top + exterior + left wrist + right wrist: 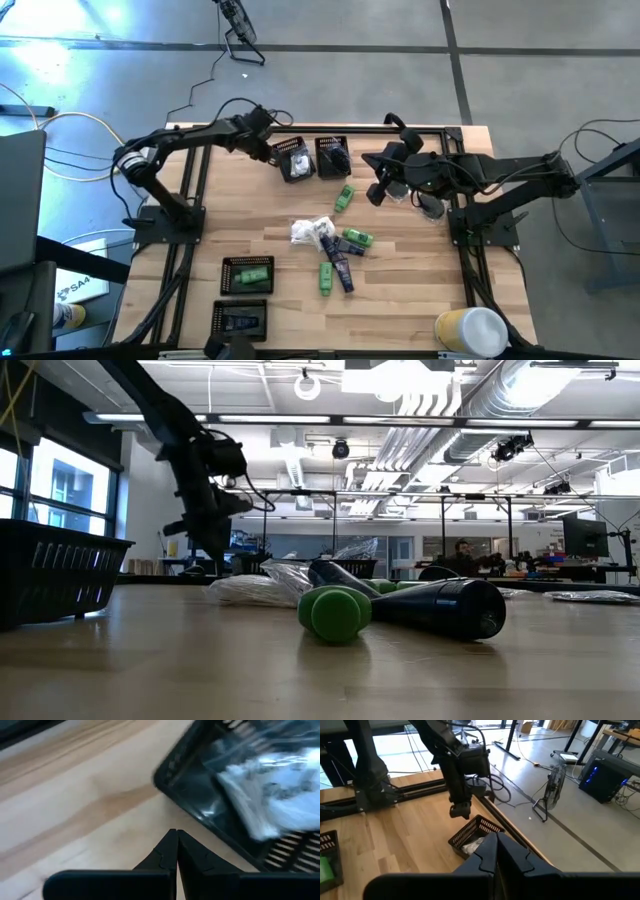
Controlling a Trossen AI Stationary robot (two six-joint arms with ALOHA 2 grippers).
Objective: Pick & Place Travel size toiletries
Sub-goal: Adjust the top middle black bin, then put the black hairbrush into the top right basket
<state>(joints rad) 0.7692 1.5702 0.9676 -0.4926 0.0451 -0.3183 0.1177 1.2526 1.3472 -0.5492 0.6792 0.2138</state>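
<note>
Four trays already held items: a white packet in the tray by the left gripper, a dark piece in the tray beside it, a green tube in the near tray and a navy item in the nearest tray. Still loose mid-table lay a pile of green tubes, navy tubes and a white packet, plus one green tube nearer the far trays. Both grippers were closed and empty, the right gripper hovering right of that tube, so the sort looked roughly half done.

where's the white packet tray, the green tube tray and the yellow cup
white packet tray [295, 160], high view, on its mesh rim
green tube tray [247, 273], high view, on its near wall
yellow cup [470, 331], high view, on its side
</note>
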